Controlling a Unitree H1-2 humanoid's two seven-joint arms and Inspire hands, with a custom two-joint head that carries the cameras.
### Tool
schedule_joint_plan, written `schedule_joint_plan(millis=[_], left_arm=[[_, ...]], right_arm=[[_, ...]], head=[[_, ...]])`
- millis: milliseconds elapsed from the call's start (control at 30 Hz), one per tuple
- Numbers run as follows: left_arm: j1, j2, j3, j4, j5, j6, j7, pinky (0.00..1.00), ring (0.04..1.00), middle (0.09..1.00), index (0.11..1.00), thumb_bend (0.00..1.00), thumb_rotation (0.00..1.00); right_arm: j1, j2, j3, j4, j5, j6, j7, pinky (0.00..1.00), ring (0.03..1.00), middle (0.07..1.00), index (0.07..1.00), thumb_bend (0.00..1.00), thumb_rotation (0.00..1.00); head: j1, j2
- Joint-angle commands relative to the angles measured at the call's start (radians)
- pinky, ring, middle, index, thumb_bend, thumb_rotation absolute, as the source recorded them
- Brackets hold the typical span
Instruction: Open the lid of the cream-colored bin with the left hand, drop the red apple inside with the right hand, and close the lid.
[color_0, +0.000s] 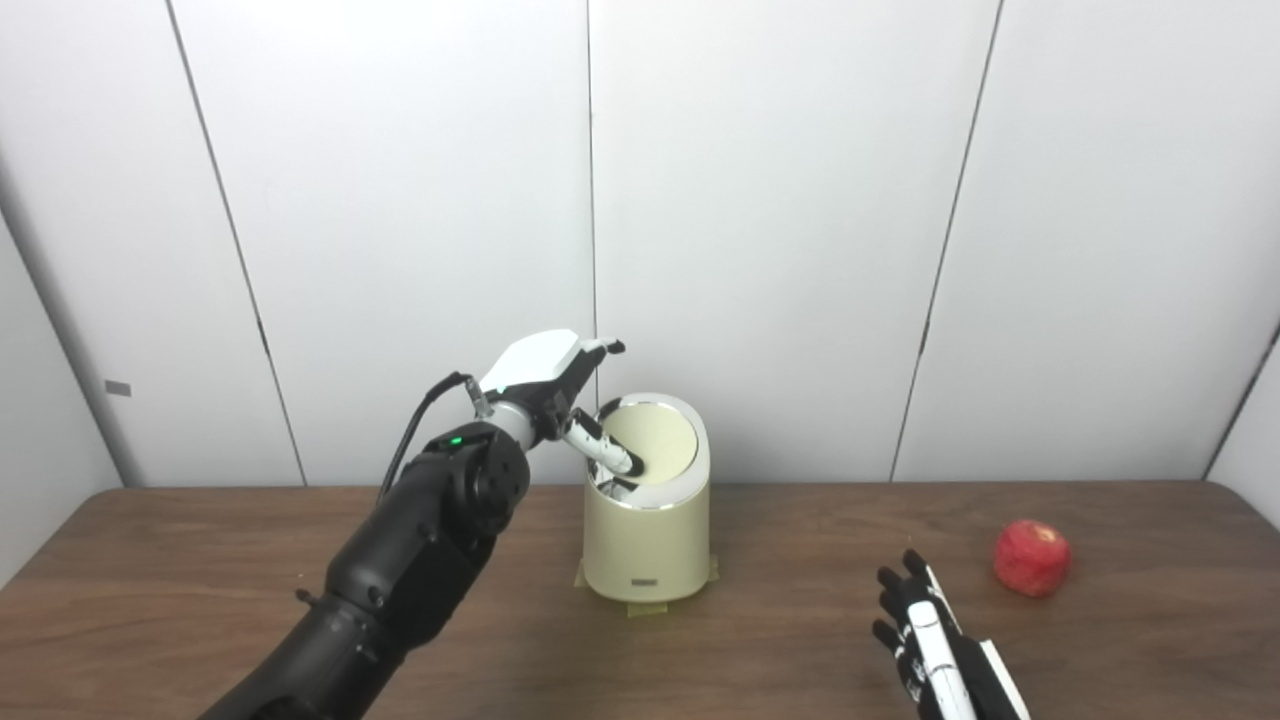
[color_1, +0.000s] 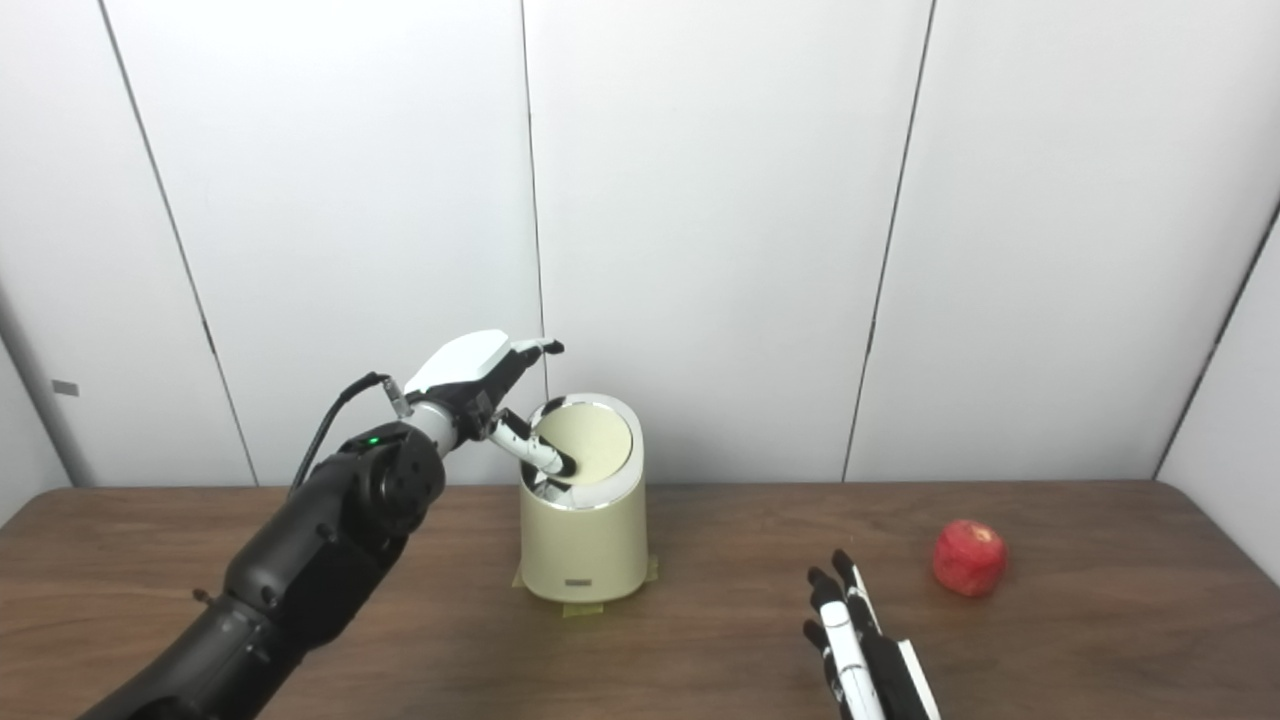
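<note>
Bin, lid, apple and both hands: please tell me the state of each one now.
Cream-colored bin: upright on the table.
Lid: pressed and tilted by the left hand.
Red apple: on the table, not held.
Left hand: a finger on the lid, holding nothing.
Right hand: open, fingers extended, apart from the apple.

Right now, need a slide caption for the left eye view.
Left hand presses fingers onto cream-colored bin's lid; right hand waits near red apple.

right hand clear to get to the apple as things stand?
Probably yes. The right hand is held open above the table, with the apple just ahead and to its right. Only bare tabletop lies between them; the bin and left hand are well off to the left.
</note>
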Motion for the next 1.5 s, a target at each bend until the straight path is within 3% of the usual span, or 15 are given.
schedule_joint_plan(millis=[0,233,333,433,600,700,800,867,1067,1200,1233,1333,1400,1467], left_arm=[[-0.040,-0.011,-0.016,0.010,0.020,-0.014,-0.004,0.93,0.960,0.957,0.936,0.94,0.01],[-0.039,-0.004,-0.018,0.003,0.016,-0.025,0.000,0.92,0.950,0.951,0.936,0.94,0.02],[-0.037,0.002,0.018,-0.038,-0.018,-0.005,-0.020,0.91,0.955,0.953,0.940,0.93,0.03],[-0.042,0.011,0.094,-0.091,-0.103,0.024,-0.068,0.85,0.942,0.953,0.941,0.93,0.03],[-0.030,0.021,0.249,-0.236,-0.272,0.171,-0.189,0.90,0.939,0.951,0.936,0.87,0.00],[-0.002,0.015,0.344,-0.314,-0.328,0.185,-0.223,0.89,0.929,0.926,0.920,0.85,0.00],[0.049,-0.054,0.477,-0.387,-0.357,0.185,-0.205,0.92,0.905,0.882,0.879,0.81,0.12],[0.088,-0.102,0.549,-0.436,-0.366,0.185,-0.193,0.90,0.895,0.871,0.860,0.78,0.14],[0.200,-0.178,0.672,-0.551,-0.395,0.185,-0.196,0.87,0.901,0.883,0.835,0.63,0.18],[0.264,-0.244,0.757,-0.612,-0.439,0.185,-0.182,0.90,0.882,0.879,0.839,0.52,0.22],[0.278,-0.259,0.771,-0.625,-0.446,0.185,-0.179,0.90,0.887,0.882,0.824,0.50,0.24],[0.345,-0.281,0.786,-0.678,-0.450,0.185,-0.171,0.91,0.908,0.910,0.862,0.45,0.37],[0.407,-0.288,0.788,-0.703,-0.482,0.185,-0.155,0.92,0.920,0.920,0.877,0.42,0.44],[0.476,-0.297,0.788,-0.736,-0.509,0.185,-0.139,0.93,0.926,0.915,0.877,0.39,0.43]], right_arm=[[-0.035,0.005,-0.001,-0.035,0.002,-0.013,-0.001,0.93,0.963,0.947,1.000,0.59,0.85],[-0.038,0.000,-0.003,-0.026,0.010,-0.025,0.007,0.94,0.971,0.954,1.000,0.58,0.85],[-0.039,0.000,-0.002,-0.026,0.006,-0.024,0.003,0.93,0.970,0.953,1.000,0.59,0.85],[-0.039,0.002,-0.004,-0.032,0.007,-0.015,0.000,0.93,0.969,0.952,1.000,0.58,0.85],[-0.033,-0.005,-0.004,-0.045,0.015,-0.010,0.009,0.94,0.974,0.956,1.000,0.58,0.84],[-0.030,-0.011,-0.005,-0.046,0.014,-0.009,0.010,0.94,0.976,0.956,1.000,0.58,0.84],[-0.031,-0.012,-0.004,-0.047,0.010,-0.003,0.007,0.95,0.970,0.949,0.995,0.58,0.86],[-0.032,-0.013,-0.001,-0.049,0.006,0.000,0.007,0.94,0.965,0.948,0.987,0.58,0.87],[-0.029,-0.019,-0.001,-0.054,0.001,0.003,0.008,0.94,0.953,0.946,0.967,0.57,0.87],[-0.027,-0.028,0.001,-0.066,-0.009,0.014,0.010,0.92,0.934,0.940,0.951,0.57,0.73],[-0.027,-0.029,0.001,-0.065,-0.011,0.010,0.009,0.90,0.921,0.938,0.946,0.56,0.62],[-0.030,-0.031,0.004,-0.058,-0.032,-0.006,0.001,0.85,0.901,0.936,0.942,0.61,0.46],[-0.034,-0.029,0.002,-0.053,-0.036,-0.012,-0.002,0.83,0.902,0.938,0.946,0.64,0.41],[-0.037,-0.027,-0.001,-0.052,-0.035,-0.013,-0.003,0.83,0.907,0.941,0.950,0.65,0.38]], head=[[-0.003,0.001],[0.001,0.000],[-0.004,0.003],[-0.010,0.011],[-0.013,0.020],[-0.010,0.023],[-0.011,0.025],[-0.011,0.026],[-0.016,0.031],[-0.016,0.036],[-0.016,0.035],[-0.015,0.036],[-0.016,0.039],[-0.017,0.038]])
